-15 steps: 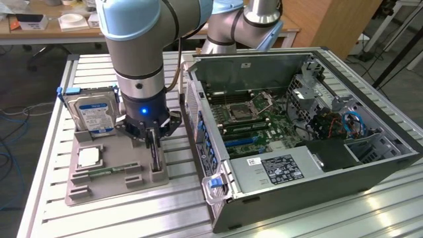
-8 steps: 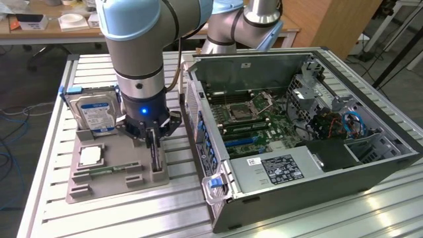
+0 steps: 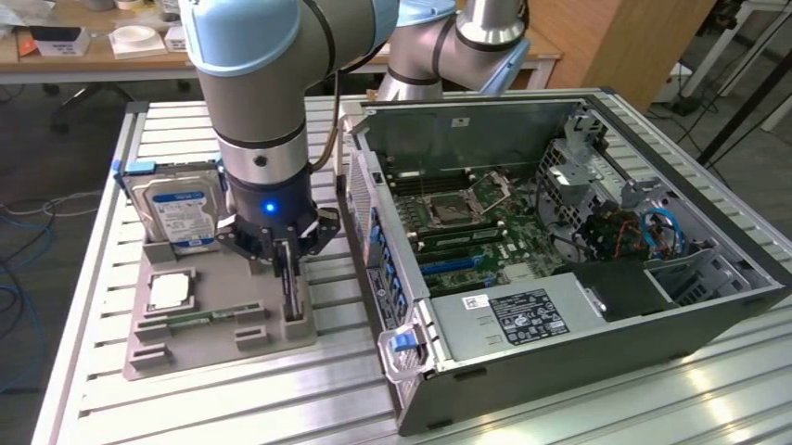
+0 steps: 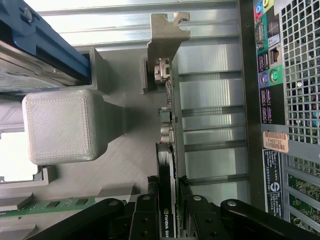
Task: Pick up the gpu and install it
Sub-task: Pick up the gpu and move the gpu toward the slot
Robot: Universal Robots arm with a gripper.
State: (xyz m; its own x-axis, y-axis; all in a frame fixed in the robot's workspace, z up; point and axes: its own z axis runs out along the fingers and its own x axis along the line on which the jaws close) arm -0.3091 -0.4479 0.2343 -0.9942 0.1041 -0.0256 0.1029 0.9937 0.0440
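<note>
Your claw is pinched narrow on gpu. Card stands on edge in tray slot, directly under claw. Long axis runs parallel to fingers; bracket end extends past claw.

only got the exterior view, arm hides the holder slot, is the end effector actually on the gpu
Observer: Yes. In the wrist view the end effector is shut on the gpu, with a finger against each face.
Operator: where's the bracket
Observer: The silver bracket is out at the card's end, clear of the grip.
Operator: lifted yet
Observer: Doesn't look it. The card stands on edge in the gray holder, with the bracket end by its notch.
</note>
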